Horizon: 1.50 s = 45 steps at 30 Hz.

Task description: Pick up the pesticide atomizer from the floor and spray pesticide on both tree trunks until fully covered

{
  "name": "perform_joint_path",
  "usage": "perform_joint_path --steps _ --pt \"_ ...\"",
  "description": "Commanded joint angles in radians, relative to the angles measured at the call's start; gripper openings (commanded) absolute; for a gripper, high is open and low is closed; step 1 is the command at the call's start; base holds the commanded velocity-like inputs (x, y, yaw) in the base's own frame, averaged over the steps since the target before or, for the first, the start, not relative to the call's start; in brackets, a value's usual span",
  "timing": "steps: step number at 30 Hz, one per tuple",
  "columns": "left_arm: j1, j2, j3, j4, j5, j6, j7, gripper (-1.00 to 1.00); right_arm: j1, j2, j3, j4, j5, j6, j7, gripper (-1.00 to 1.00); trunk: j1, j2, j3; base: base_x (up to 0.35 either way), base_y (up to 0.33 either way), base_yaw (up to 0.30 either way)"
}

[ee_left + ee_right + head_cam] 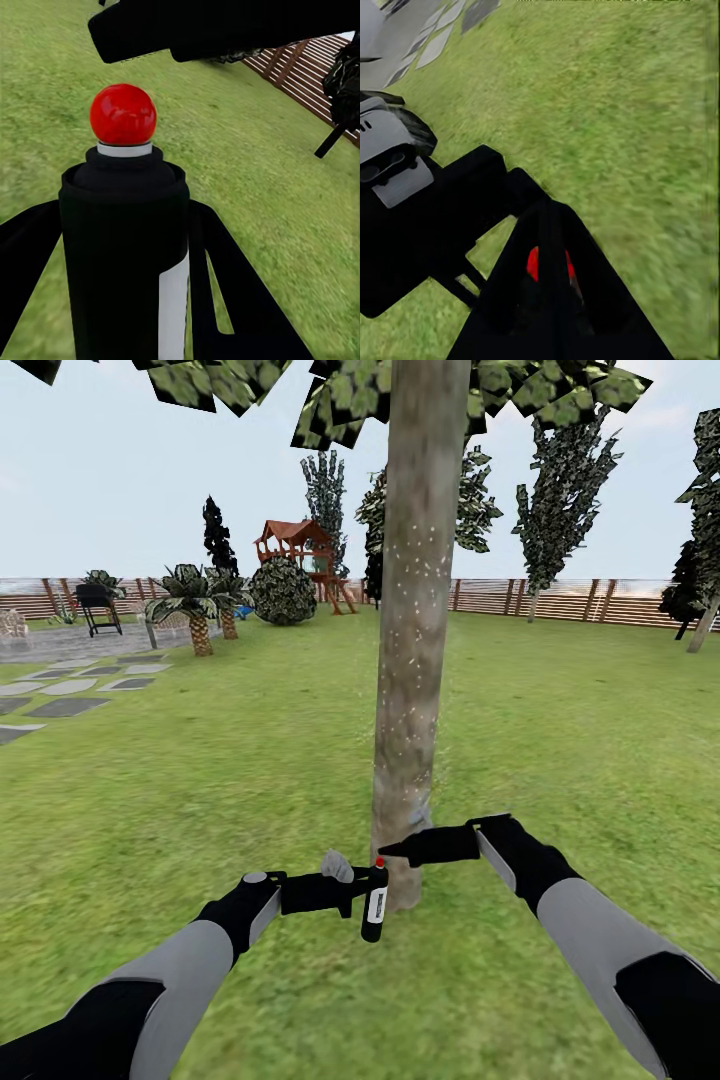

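Note:
A thick grey-brown tree trunk [415,630] rises straight ahead, dotted with white specks, its leafy canopy [400,385] overhead. At its foot my left gripper [368,890] is shut on the pesticide atomizer [374,908], a black bottle with a white label and a red knob on top, held upright. The left wrist view shows the atomizer [124,202] between the black fingers [225,292]. My right gripper [392,850] is shut, its tips right at the red knob. In the right wrist view the joined fingertips [551,300] cover most of that knob.
Lawn [560,730] spreads all around the trunk. Paving slabs [70,690], a black grill [98,605] and short palms [195,605] lie far left. A round shrub [283,590], a play tower [295,545] and the slat fence [580,600] stand behind.

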State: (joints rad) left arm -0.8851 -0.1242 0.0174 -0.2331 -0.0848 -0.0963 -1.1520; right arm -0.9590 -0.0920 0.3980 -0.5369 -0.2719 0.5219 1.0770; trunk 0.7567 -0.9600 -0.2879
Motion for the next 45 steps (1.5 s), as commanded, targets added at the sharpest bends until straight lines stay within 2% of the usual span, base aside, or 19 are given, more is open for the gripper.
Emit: perform_joint_path --steps 1,3,8,9,14,15,17,19,20,21,23,25,26,27,28,32,33,35,45 --pt "0.000 0.000 0.001 0.000 0.000 0.000 0.000 -1.00 -0.001 -0.003 -0.001 0.000 0.000 0.000 -0.014 -1.00 0.000 0.000 0.000 0.000 0.000 0.000" --pt "0.000 0.000 0.001 0.000 0.000 0.000 0.000 -1.00 -0.004 -0.061 -0.004 -0.002 -0.001 0.002 -0.083 -1.00 0.000 0.000 0.000 0.000 0.000 0.000" --pt "0.000 0.001 0.003 0.000 0.000 0.000 0.000 -1.00 -0.011 -0.261 -0.009 -0.004 -0.002 0.003 -0.152 -1.00 0.000 0.000 0.000 0.000 0.000 0.000" --pt "0.000 0.001 0.004 0.000 0.000 0.000 0.000 -1.00 -0.011 -0.299 -0.010 -0.004 -0.002 0.003 -0.155 1.00 0.000 0.000 0.000 0.000 0.000 0.000" --pt "0.000 0.001 0.008 0.000 0.000 0.000 0.005 -1.00 -0.012 -0.360 -0.012 -0.005 -0.002 0.002 -0.174 1.00 0.000 0.000 0.000 0.000 0.000 0.000" --pt "0.000 0.001 0.009 0.000 -0.001 0.000 0.007 -1.00 -0.012 -0.365 -0.013 -0.004 -0.001 0.002 -0.210 1.00 0.000 0.000 0.000 0.000 0.000 0.000" --pt "0.000 0.007 0.019 0.000 -0.001 0.000 0.017 -1.00 -0.012 -0.374 -0.020 0.004 -0.003 0.002 -0.423 1.00 0.000 0.000 0.000 0.000 0.000 0.000" --pt "0.000 0.037 0.116 0.000 -0.001 -0.006 0.134 -1.00 -0.010 -0.377 -0.041 0.074 -0.006 -0.020 -0.687 1.00 0.000 0.000 0.000 0.000 0.000 0.000" --pt "0.000 0.048 0.187 0.002 -0.003 -0.017 0.245 -1.00 -0.010 -0.377 -0.047 0.151 -0.007 -0.081 -0.801 1.00 0.000 0.000 0.000 0.000 0.000 0.000" --pt "0.000 0.056 0.237 0.010 -0.006 -0.061 0.441 -1.00 -0.009 -0.374 -0.050 0.298 -0.010 -0.197 -0.926 1.00 0.000 0.000 0.000 0.000 0.000 0.000" --pt "0.000 0.062 0.258 0.051 -0.008 -0.118 0.658 -1.00 0.000 -0.367 -0.051 0.443 -0.012 -0.308 -1.009 1.00 0.000 0.000 0.000 0.000 0.000 0.000" --pt "0.002 0.066 0.269 0.156 -0.010 -0.317 0.965 -1.00 0.077 -0.353 -0.052 0.555 -0.037 -0.491 -1.056 1.00 0.000 0.000 0.000 0.000 0.000 0.000" --pt "0.008 0.067 0.270 0.172 -0.010 -0.359 1.058 -1.00 0.107 -0.343 -0.052 0.569 -0.055 -0.526 -1.062 1.00 0.000 0.000 0.000 0.000 0.000 0.000" --pt "0.025 0.067 0.271 0.186 -0.010 -0.396 1.154 -1.00 0.149 -0.328 -0.052 0.582 -0.107 -0.557 -1.066 1.00 0.000 0.000 0.000 0.000 0.000 0.000" --pt "0.043 0.066 0.271 0.198 -0.011 -0.426 1.231 -1.00 0.197 -0.309 -0.052 0.592 -0.217 -0.582 -1.070 1.00 0.000 0.000 0.000 0.000 0.000 0.000" --pt "0.049 0.044 0.267 0.203 -0.042 -0.433 1.219 -1.00 0.227 -0.294 -0.051 0.594 -0.251 -0.620 -1.071 1.00 0.000 0.000 0.000 0.000 -0.160 0.000" --pt "0.052 0.029 0.266 0.204 -0.115 -0.432 1.167 -1.00 0.228 -0.273 -0.051 0.594 -0.253 -0.625 -1.071 1.00 0.000 0.000 0.000 0.000 -0.299 0.000" --pt "0.053 0.024 0.266 0.204 -0.138 -0.418 1.148 -1.00 0.229 -0.265 -0.051 0.594 -0.253 -0.626 -1.071 1.00 0.000 0.000 0.000 0.000 -0.305 -0.069" --pt "0.054 -0.008 0.267 0.204 -0.154 -0.360 1.116 -1.00 0.229 -0.259 -0.051 0.594 -0.253 -0.626 -1.071 1.00 0.000 0.000 0.000 0.000 -0.312 -0.273"
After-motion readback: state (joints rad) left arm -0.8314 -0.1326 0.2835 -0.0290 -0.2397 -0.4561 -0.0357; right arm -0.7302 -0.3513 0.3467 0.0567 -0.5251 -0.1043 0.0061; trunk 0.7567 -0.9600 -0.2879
